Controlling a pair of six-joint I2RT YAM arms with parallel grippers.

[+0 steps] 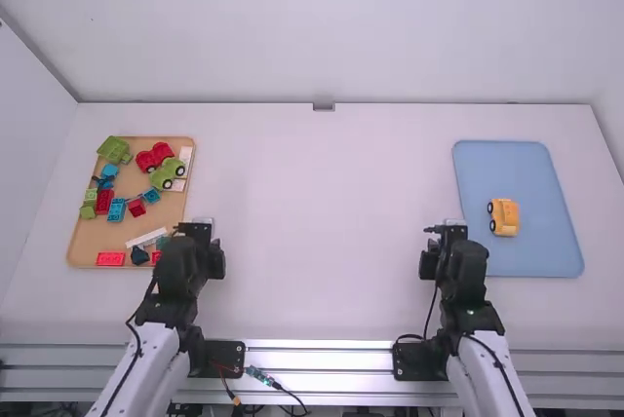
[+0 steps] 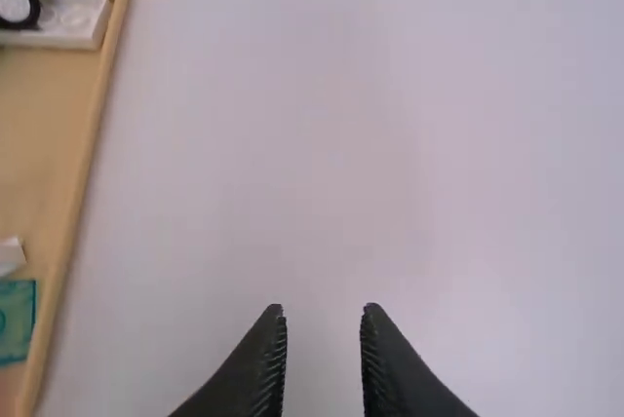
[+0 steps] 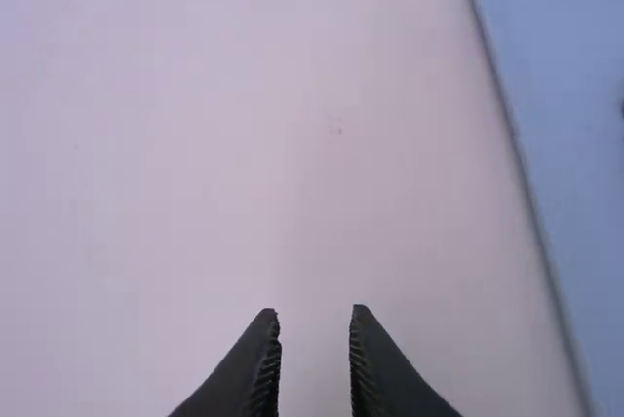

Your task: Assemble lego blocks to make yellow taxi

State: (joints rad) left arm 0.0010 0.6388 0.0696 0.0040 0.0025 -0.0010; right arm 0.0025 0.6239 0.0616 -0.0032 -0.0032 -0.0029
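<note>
On the blue tray [image 1: 546,164] at the right of the table, we find the yellow toy car [image 1: 505,216], well inside the rim, with two dark wheels showing along its left side. Nothing holds it. Just left of the tray, we see the right gripper [image 1: 449,226] over bare white tabletop [image 1: 327,212]. Looking down from its wrist, we make out two black fingertips standing apart with only air between them, and the edge of the tray beside them.

Across the table, near the right edge of the wooden tray [image 1: 139,208], we have the left gripper [image 1: 202,226]. Its wrist view shows us its fingers parted too, with nothing in their grasp.

On the wooden tray we count three more toy vehicles: a green one [image 1: 114,150] in the far left corner, a red one [image 1: 155,157] to its right, and a light green car [image 1: 168,173] just nearer to us, beside white bricks [image 1: 185,155]. Nearer still lie green, red and blue bricks, with a long white piece [image 1: 146,238] and a flat red brick [image 1: 110,259] by the near edge.
</note>
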